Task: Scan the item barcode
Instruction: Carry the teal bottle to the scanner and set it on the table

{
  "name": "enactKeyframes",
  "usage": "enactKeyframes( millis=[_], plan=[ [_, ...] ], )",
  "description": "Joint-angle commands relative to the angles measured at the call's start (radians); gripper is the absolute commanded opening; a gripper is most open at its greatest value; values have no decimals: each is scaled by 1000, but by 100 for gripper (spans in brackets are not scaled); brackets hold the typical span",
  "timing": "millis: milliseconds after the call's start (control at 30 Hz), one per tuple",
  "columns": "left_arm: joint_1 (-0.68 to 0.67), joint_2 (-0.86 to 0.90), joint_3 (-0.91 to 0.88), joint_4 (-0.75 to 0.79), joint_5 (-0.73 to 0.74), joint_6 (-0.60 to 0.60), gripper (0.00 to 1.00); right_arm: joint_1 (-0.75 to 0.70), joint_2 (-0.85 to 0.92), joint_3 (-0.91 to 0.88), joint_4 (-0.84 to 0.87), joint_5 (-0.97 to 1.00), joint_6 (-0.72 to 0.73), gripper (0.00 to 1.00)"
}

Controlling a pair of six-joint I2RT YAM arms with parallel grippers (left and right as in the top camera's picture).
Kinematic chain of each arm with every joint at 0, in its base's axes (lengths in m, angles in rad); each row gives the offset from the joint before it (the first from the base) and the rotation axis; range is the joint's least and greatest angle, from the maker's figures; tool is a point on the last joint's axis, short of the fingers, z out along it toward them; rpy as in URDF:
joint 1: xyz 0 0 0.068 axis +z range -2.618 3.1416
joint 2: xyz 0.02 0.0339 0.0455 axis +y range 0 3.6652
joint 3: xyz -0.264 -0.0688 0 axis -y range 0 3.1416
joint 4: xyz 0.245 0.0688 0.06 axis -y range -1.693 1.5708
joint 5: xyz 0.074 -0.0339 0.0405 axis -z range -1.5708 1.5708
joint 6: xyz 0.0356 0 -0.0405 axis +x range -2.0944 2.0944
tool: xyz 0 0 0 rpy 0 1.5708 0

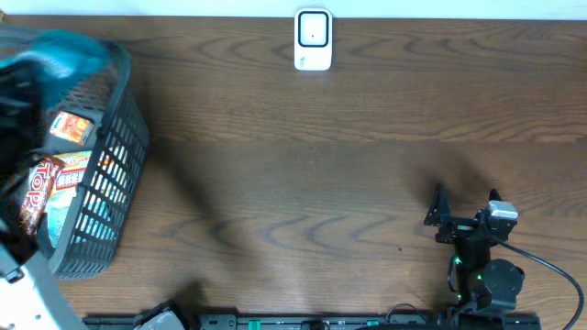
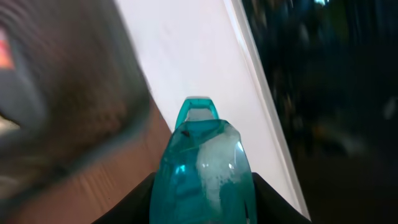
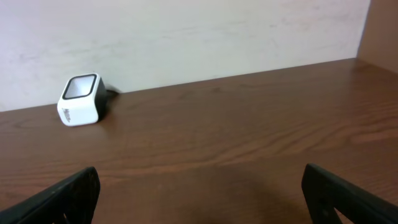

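A: Left tool (image 2: 202,208) part-closed, gripping teal pack (image 2: 200,155), well left of scanner (image 1: 313,39). Why there?
B: Probably held up to carry across for scanning. Right tool (image 3: 202,200) gapes wide, empty.

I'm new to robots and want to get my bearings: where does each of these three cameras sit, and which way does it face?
Overhead: fixed above, looking straight down on the table, basket and scanner; the right arm shows at lower right.
Left wrist: on the left arm, looking along the left gripper, which pinches a teal packet, toward the wall.
Right wrist: on the right arm, low, facing scanner and wall; the right gripper shows open fingers in the bottom corners.
Shared: overhead and right wrist both show the scanner.
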Motion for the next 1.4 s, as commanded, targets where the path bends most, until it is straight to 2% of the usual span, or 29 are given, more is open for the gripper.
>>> enactKeyframes(
  millis=[0,300,533,733,1000,1267,1300,1367],
  plan=[
    [-174,32,27,14,-16,10,41,-6,-5,-2,-3,-3,-7,99],
    [-636,258,27,-14,-296,25,41,-6,-5,-2,-3,-3,-7,99],
    [-835,454,27,-103,-386,25,41,-6,-5,-2,-3,-3,-7,99],
    [-938,607,27,-138,-495,25,41,-6,-5,-2,-3,-3,-7,99],
    [-996,736,27,-149,-586,59,41,-6,-5,-2,-3,-3,-7,99],
    [-1013,807,27,-149,-592,62,41,-6,-5,-2,-3,-3,-7,99],
    [-1014,808,26,-149,-592,62,42,-6,-5,-2,-3,-3,-7,99],
    [-1014,808,25,-148,-592,62,50,-6,-5,-2,-3,-3,-7,99]
  ],
)
